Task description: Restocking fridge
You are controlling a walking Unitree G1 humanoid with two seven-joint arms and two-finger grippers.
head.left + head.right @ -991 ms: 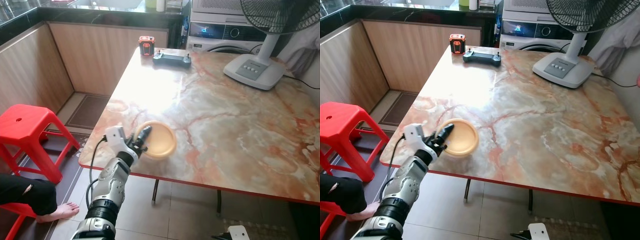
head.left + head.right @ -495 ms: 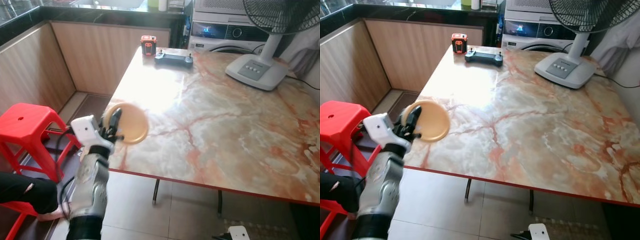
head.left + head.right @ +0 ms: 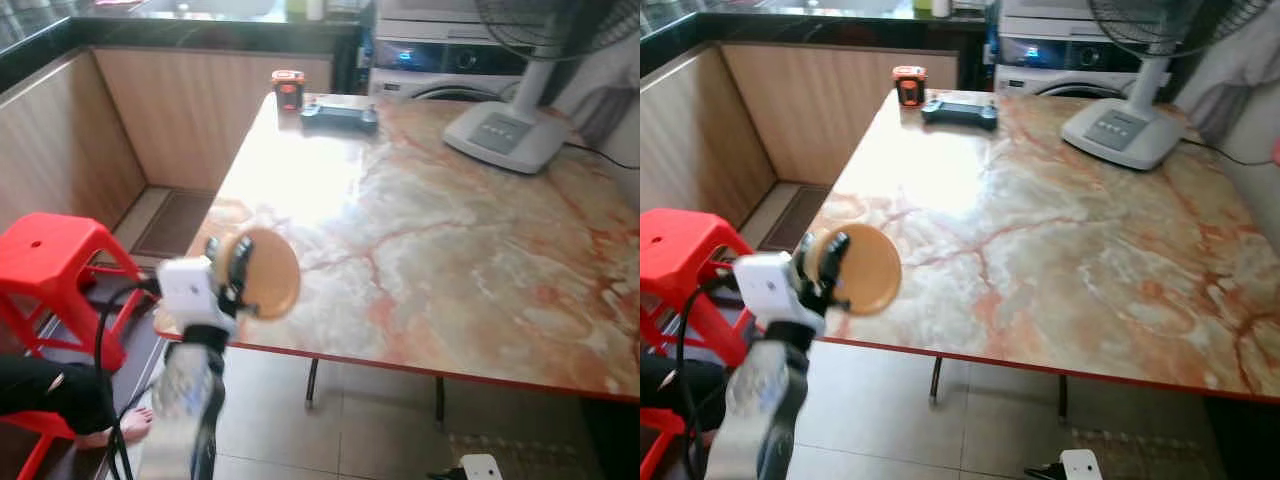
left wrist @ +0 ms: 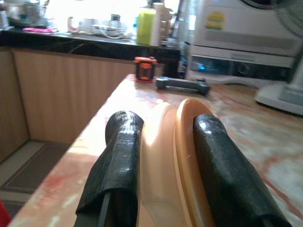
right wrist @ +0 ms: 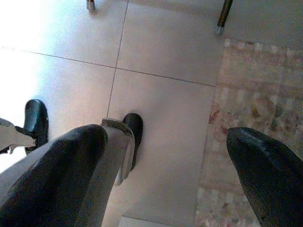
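Note:
A round, shallow plastic container with an orange lid is held up on edge off the marble table (image 3: 450,240), near its front left corner. My left gripper (image 3: 237,266) is shut on the container's rim; in the left wrist view the two black fingers (image 4: 120,161) pinch the container between them. My right gripper (image 5: 170,175) hangs low over the tiled floor with its fingers wide apart and nothing between them.
At the table's far end lie a black controller (image 3: 340,113) and a small orange device (image 3: 287,88); a white fan base (image 3: 510,135) stands far right. A red stool (image 3: 50,265) and a person's foot (image 3: 125,425) are at the left. A patterned rug (image 5: 255,118) lies beneath.
The left gripper has lifted the container off the table and now holds it tilted up on edge at the table's front left. The head view has shifted slightly.

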